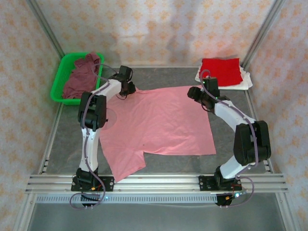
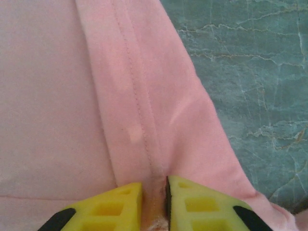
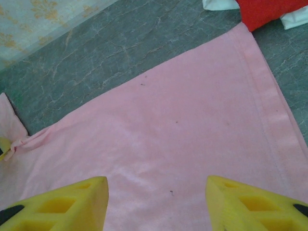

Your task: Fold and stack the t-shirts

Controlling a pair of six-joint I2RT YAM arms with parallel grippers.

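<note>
Pink t-shirt [image 1: 159,120] spread flat; left hand [image 2: 154,187] pinching seam.

**Camera setup**

We look down on the whole worktop [image 1: 224,139] from above and behind the arm bases [image 1: 89,182]. The left wrist view sits very close over the pink t-shirt [image 2: 57,96], facing along a seam [image 2: 137,106]. The right wrist view stands farther off, angled across the same shirt toward the red t-shirt [image 3: 269,12].

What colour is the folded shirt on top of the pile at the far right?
Bright red; the shirt shows best in the top external view.
</note>
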